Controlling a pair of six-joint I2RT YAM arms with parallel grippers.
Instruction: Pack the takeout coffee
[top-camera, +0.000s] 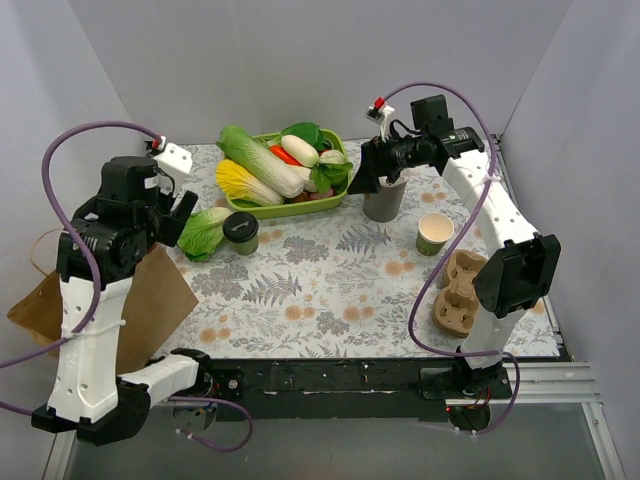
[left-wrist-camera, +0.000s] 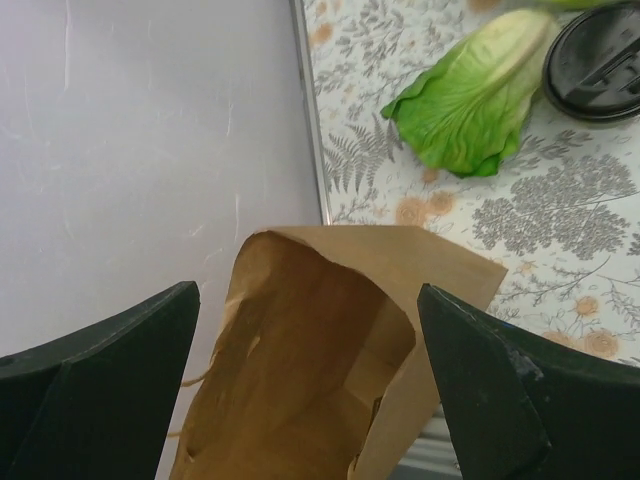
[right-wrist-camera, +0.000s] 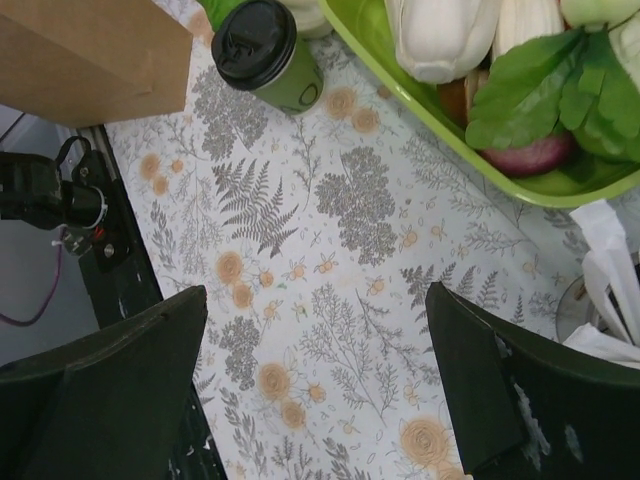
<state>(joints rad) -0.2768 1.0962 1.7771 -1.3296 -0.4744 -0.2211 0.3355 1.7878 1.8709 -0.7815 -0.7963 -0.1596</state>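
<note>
The takeout coffee (top-camera: 241, 232) stands upright left of centre on the tabletop (top-camera: 330, 280), beside a green leaf (top-camera: 203, 232); left hand (left-wrist-camera: 308, 295) spread over the open paper bag (left-wrist-camera: 300, 360), lower left; right hand (right-wrist-camera: 316, 291) spread, empty.

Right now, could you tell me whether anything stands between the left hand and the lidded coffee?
Yes: a leafy green lies on the table between the open left hand and the coffee, close beside it. It is also roughly on the line from the coffee to the bag.
</note>
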